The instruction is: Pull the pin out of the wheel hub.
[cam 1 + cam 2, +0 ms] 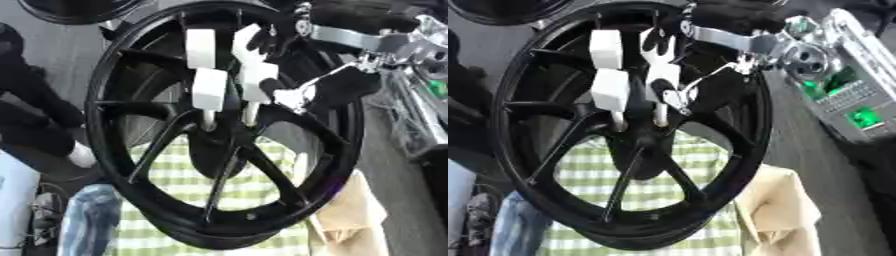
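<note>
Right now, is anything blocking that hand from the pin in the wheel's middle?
Nothing visible does. The right hand comes in from the upper right, its black fingers at the white blocks above the black wheel. The pin itself cannot be made out.

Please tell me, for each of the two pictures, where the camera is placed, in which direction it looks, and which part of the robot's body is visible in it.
Left eye view: in the head, looking down at the black wheel; the right hand enters from the upper right, black fingers at the white blocks.
Right eye view: beside it, same direction; the silver right arm shows more fully.
Both share the wheel, the hand and the green checked cloth.
</note>
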